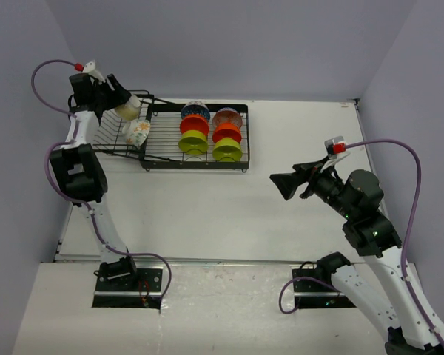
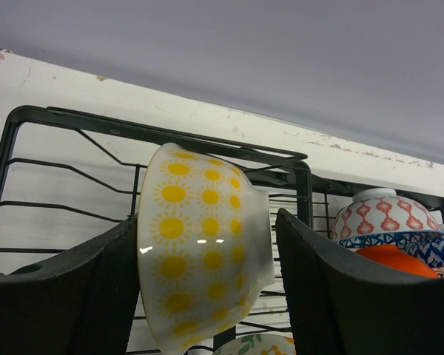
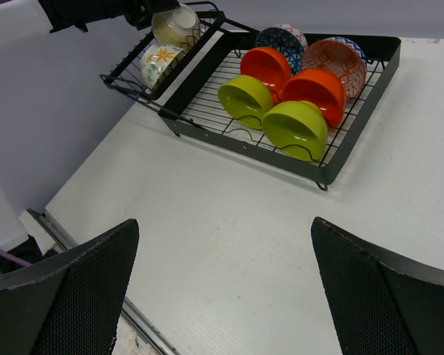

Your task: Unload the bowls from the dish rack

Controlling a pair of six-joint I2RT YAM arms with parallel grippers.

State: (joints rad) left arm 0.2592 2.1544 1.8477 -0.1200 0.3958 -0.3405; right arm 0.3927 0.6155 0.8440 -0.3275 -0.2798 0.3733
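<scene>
Left end effector (image 2: 207, 288) opening around cream ceramic bowl with yellow suns (image 2: 185, 222), at the tilted basket end of black wire dish rack (image 1: 192, 166). Right end effector (image 3: 222, 281) apart, over white worktop (image 1: 207, 214). No bowl unloaded yet; floral cream bowl (image 1: 138, 133) and six coloured bowls (image 1: 193, 142) sit racked.

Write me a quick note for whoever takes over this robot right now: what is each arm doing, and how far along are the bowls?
Left gripper: jaws opening around the sun bowl, on its side over the basket end of the rack.
Right gripper: open, empty, above the table.
In the rack: floral bowl in the basket. On the flat part are two lime bowls, two orange bowls, a blue bowl and a red-patterned bowl.
Done: no bowl is on the table yet.
Left: set down the sun bowl, then unload the other seven.
</scene>
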